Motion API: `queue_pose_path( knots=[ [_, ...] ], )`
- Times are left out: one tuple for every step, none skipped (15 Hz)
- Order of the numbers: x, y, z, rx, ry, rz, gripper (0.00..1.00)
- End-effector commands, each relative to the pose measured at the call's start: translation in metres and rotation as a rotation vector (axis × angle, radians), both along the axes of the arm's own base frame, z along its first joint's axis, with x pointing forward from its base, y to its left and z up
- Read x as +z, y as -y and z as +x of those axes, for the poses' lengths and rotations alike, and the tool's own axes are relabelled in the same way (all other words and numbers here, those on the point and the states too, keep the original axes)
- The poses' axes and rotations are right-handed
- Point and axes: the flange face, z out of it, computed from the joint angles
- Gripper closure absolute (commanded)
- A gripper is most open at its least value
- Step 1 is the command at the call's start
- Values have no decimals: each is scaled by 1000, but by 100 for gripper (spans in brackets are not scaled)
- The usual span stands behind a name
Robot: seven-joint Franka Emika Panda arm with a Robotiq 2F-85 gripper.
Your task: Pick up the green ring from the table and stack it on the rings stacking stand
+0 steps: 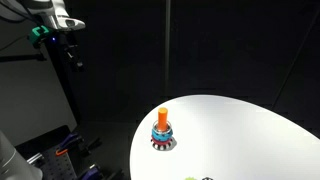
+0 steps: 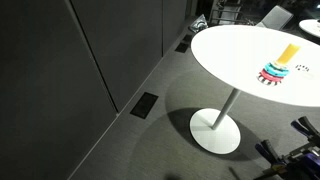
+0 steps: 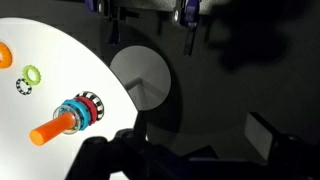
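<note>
In the wrist view the green ring (image 3: 30,74) lies flat on the white table (image 3: 60,50), apart from the rings stacking stand (image 3: 75,112). The stand has an orange peg, a blue ring and a black-and-white base, and it also shows in both exterior views (image 1: 163,131) (image 2: 277,68). My gripper (image 3: 152,20) enters from the bottom of the wrist view, open, with nothing between its fingers (image 3: 187,28). It hangs high and well off the table's side, as an exterior view shows (image 1: 70,48). The other exterior view does not show the gripper.
A small dark object (image 3: 24,87) lies right next to the green ring. An orange thing (image 3: 3,55) sits at the picture's left edge. The table's round pedestal foot (image 3: 140,76) rests on grey carpet. Dark wall panels (image 2: 80,60) stand nearby.
</note>
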Motion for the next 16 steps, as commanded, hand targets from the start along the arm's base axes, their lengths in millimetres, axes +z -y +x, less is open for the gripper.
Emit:
queue_pose_path(
  knots=[
    [0,0,0,0,0,0,0],
    [0,0,0,0,0,0,0],
    [0,0,0,0,0,0,0],
    [0,0,0,0,0,0,0],
    [0,0,0,0,0,0,0],
    [0,0,0,0,0,0,0],
    [2,2,2,1,10,-9,0],
    [3,3,3,2,5,-3,0],
    [5,6,5,-4,6,2,0],
    [8,10,7,-9,7,10,0],
    [11,13,9,-15,10,17,0],
    [15,17,11,-21,15,24,0],
    [19,21,14,-29,21,34,0],
    [25,25,18,-39,30,46,0],
    [31,31,22,-50,38,59,0],
    [36,35,25,-59,47,68,0]
  ],
)
